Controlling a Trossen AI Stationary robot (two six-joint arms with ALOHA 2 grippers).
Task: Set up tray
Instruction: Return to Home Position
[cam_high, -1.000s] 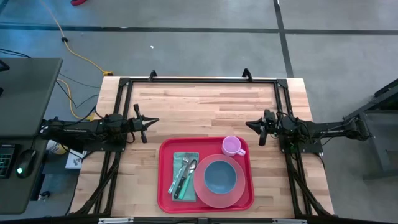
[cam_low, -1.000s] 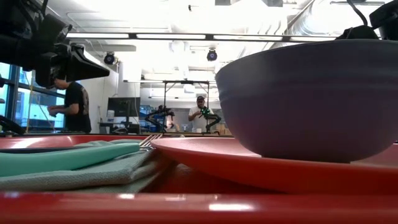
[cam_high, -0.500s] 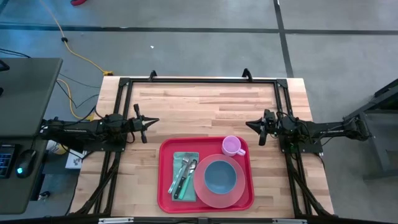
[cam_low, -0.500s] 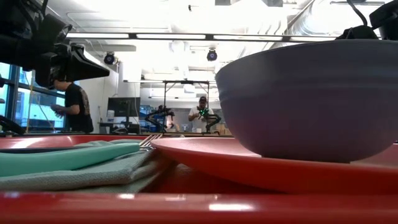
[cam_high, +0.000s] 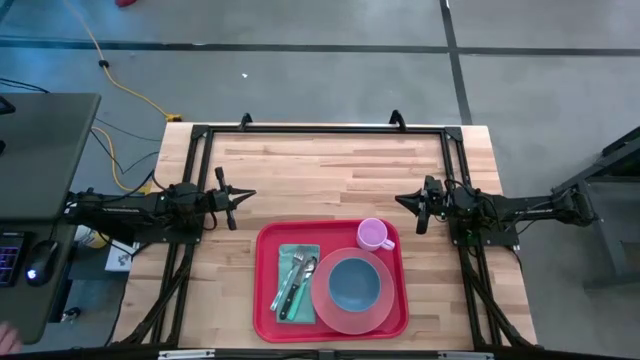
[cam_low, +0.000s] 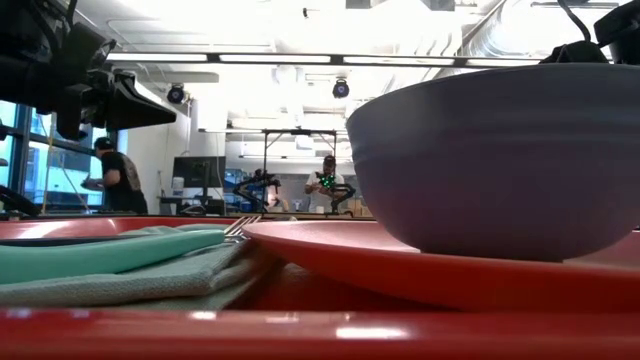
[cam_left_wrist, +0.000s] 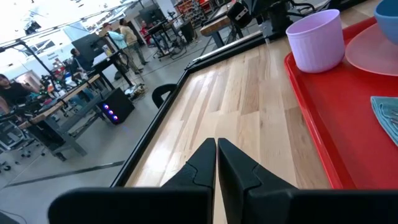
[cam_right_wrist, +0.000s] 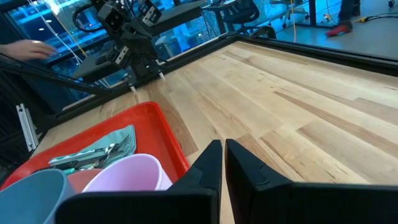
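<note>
The wooden surface (cam_high: 330, 170) lay open across mid-frame. The red tray (cam_high: 335, 233) sat lower centre, near the surface's bottom edge. The left gripper (cam_high: 251, 194) and right gripper (cam_high: 399, 200), the left slightly open and the right pressed together, hung clear of it at either side.

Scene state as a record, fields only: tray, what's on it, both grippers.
tray: red tray on wooden table
plate: pink plate in tray, right part
bowl: blue bowl on plate
cup: pink cup upright in tray, beside plate
napkin: napkin in tray, left part
cutlery: cutlery lying on napkin
left: left gripper slightly open, empty, off the tray
right: right gripper shut, empty, off the tray
</note>
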